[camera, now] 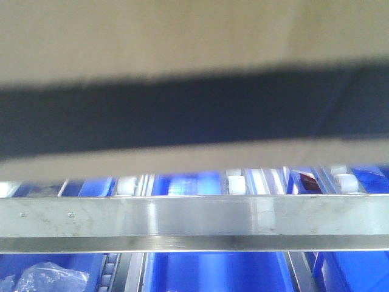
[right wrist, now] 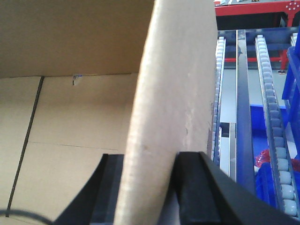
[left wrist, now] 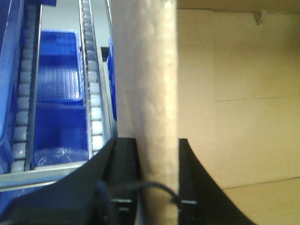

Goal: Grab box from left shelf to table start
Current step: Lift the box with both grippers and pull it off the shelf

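The brown cardboard box (camera: 182,30) fills the top of the front view, very close and blurred, with its black printed band (camera: 194,109) across it. Below it runs the left shelf's silver front rail (camera: 194,222). In the left wrist view my left gripper (left wrist: 157,173) is shut on the box's side wall (left wrist: 150,84), one finger outside and one inside the open box. In the right wrist view my right gripper (right wrist: 150,187) is shut on the opposite wall (right wrist: 173,93) the same way. The table is out of view.
Blue plastic bins (camera: 213,271) sit on the level under the rail, one holding a clear plastic bag (camera: 45,277). White roller tracks (left wrist: 93,93) and metal dividers run back into the shelf (right wrist: 272,117). A red frame (right wrist: 253,9) stands beyond.
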Controlling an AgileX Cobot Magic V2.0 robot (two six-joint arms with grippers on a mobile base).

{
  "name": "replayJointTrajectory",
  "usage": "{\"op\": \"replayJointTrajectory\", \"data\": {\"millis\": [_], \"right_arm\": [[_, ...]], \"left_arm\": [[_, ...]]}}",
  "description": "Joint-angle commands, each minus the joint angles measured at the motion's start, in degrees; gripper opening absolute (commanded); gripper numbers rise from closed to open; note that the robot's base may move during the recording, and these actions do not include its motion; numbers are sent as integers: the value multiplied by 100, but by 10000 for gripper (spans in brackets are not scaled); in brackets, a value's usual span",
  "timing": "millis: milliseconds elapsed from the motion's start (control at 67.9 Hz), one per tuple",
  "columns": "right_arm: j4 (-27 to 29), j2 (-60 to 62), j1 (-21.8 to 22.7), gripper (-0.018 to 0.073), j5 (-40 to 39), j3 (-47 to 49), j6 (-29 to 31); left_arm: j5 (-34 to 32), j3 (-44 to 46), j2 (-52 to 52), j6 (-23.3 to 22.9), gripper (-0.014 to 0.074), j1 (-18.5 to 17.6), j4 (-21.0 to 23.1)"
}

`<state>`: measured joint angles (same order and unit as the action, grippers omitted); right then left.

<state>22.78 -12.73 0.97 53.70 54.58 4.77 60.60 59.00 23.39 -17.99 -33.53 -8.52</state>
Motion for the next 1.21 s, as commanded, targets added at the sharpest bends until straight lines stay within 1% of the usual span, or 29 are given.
{"op": "replayJointTrajectory", "data": {"millis": [0,1192], "right_arm": [[329,-122,-29,57,-799,175,-14],[329,-122,-23,57,-728,175,-14]], "left_arm": [[-1278,271,-19,124,-92,-86,771],[-1278,271,-19,124,-92,-86,747]]}}
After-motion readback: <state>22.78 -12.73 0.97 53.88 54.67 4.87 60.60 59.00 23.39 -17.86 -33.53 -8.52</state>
